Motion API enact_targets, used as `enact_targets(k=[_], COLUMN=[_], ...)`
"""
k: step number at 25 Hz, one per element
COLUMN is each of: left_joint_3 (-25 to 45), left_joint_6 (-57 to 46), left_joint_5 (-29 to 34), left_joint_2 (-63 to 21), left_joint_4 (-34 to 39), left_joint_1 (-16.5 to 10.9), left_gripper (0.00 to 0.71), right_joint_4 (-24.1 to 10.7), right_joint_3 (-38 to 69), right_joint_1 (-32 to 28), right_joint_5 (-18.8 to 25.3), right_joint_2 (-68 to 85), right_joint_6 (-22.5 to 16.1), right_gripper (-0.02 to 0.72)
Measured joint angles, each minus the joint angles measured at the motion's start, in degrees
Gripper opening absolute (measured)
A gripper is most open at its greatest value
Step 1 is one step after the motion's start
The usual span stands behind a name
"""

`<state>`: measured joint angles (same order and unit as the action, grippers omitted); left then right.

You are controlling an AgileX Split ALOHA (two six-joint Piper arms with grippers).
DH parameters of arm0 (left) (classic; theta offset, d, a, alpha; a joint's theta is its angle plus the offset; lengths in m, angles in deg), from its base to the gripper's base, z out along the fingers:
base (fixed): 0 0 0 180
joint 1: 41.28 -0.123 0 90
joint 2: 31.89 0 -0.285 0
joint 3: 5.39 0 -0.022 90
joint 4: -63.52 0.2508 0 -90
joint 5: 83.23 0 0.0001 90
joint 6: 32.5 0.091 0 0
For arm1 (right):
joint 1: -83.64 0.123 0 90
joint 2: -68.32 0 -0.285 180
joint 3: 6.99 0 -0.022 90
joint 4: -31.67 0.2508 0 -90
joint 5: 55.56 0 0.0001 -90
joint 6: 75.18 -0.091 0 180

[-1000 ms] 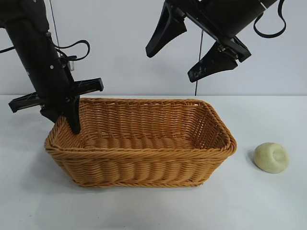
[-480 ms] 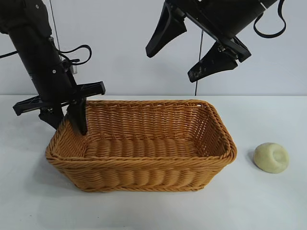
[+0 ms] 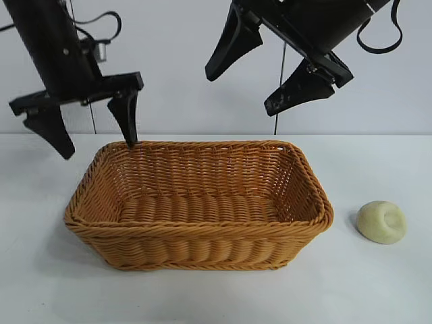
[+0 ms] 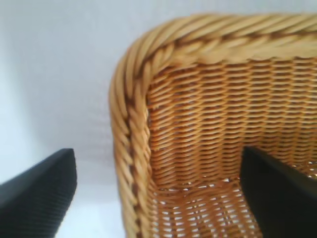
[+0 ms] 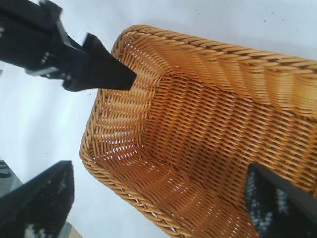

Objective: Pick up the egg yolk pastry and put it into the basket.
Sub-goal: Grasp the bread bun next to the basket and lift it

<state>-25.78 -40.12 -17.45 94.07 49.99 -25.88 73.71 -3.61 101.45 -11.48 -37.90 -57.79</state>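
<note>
The egg yolk pastry (image 3: 382,222), a pale cream dome with a dent, lies on the white table right of the basket. The orange-brown wicker basket (image 3: 199,253) stands mid-table and holds nothing; its rim shows in the left wrist view (image 4: 130,124) and its inside in the right wrist view (image 5: 208,124). My left gripper (image 3: 98,140) is open, raised above the basket's far left corner and touching nothing. My right gripper (image 3: 244,91) is open and empty, high above the basket's back. The left gripper also shows in the right wrist view (image 5: 74,59).
White tabletop (image 3: 216,297) around the basket, white wall behind. A thin cable (image 3: 277,101) hangs behind the right arm.
My left gripper has let go of the basket's left rim and risen above it. The basket shifted slightly and now rests still. The right arm has not moved.
</note>
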Motion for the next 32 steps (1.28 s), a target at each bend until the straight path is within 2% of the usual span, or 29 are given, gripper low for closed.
enact_targets(k=[1,3,9,16,20,26,32], left_joint_3=[-3.4,-6.2,-7.8,-7.8,-7.8,-5.8,7.7], left_joint_6=[0.2,0.2,0.2,3.8,4.2,4.3,5.1], left_joint_5=[2.3,2.8,3.5,3.6,3.6,3.6,3.6], left_joint_2=[-0.4,-0.4,-0.3,-0.2,-0.2,-1.3,-10.7], left_joint_4=[3.7,5.7,6.8,8.5,9.0,8.9,10.1], left_joint_1=[0.0,-0.1,-2.2,-11.2,-14.8,-15.4,-15.4], left_gripper=[0.694,0.695,0.694,0.694,0.694,0.694,0.694], right_joint_4=[0.0,0.0,0.0,0.0,0.0,0.0,0.0], right_joint_3=[0.0,0.0,0.0,0.0,0.0,0.0,0.0], right_joint_1=[0.0,0.0,0.0,0.0,0.0,0.0,0.0], right_joint_5=[0.0,0.0,0.0,0.1,0.1,0.1,0.1], right_joint_2=[0.0,0.0,0.0,0.0,0.0,0.0,0.0], right_joint_6=[0.0,0.0,0.0,0.0,0.0,0.0,0.0], right_gripper=[0.641,0.641,0.641,0.641,0.641,0.641,0.641])
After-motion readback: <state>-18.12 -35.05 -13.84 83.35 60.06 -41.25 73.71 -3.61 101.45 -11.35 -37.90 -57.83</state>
